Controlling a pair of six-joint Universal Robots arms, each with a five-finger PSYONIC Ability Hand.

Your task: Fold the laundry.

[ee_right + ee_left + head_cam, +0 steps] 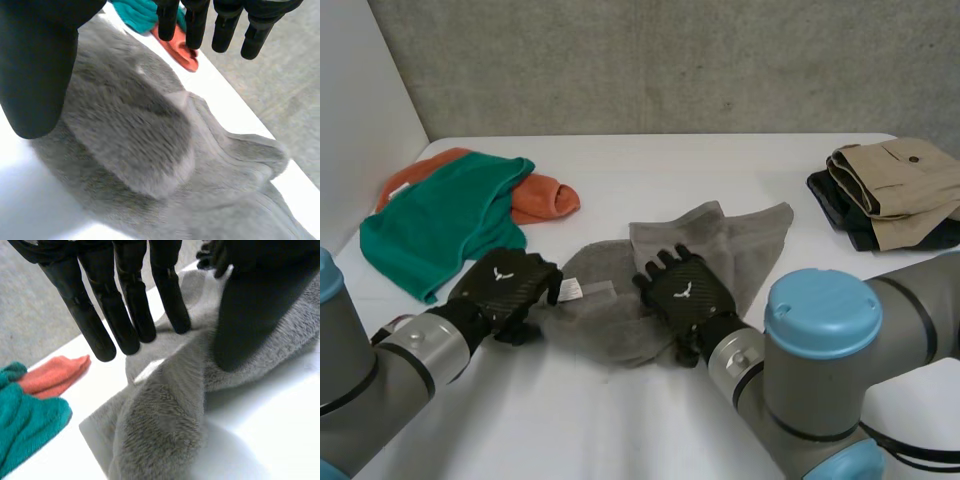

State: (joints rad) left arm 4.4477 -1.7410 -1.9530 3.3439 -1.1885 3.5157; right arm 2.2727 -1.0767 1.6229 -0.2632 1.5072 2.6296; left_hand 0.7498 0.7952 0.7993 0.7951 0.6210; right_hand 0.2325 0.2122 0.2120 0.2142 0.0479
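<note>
- Your left hand (pixel 506 285) sits lower left of centre in the head view, fingers bent and apart, at the left edge of the grey towel (pixel 720 245);
- your right hand (pixel 682 292) lies at centre, fingers straight, just above the towel's middle;
- the green cloth (pixel 435 228) and orange cloth (pixel 545 197) lie upper left; the folded beige trousers (pixel 905 185) lie upper right.

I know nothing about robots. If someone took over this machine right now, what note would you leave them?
Left hand: partly closed, fingers bent, at the left edge of the crumpled grey fleece cloth, by its white label.
Right hand: open, over that cloth's middle.
Done: a beige garment looks folded on a dark garment, far right.
Left: the grey cloth is unfolded; a green towel and an orange cloth lie heaped far left on the white table.
</note>
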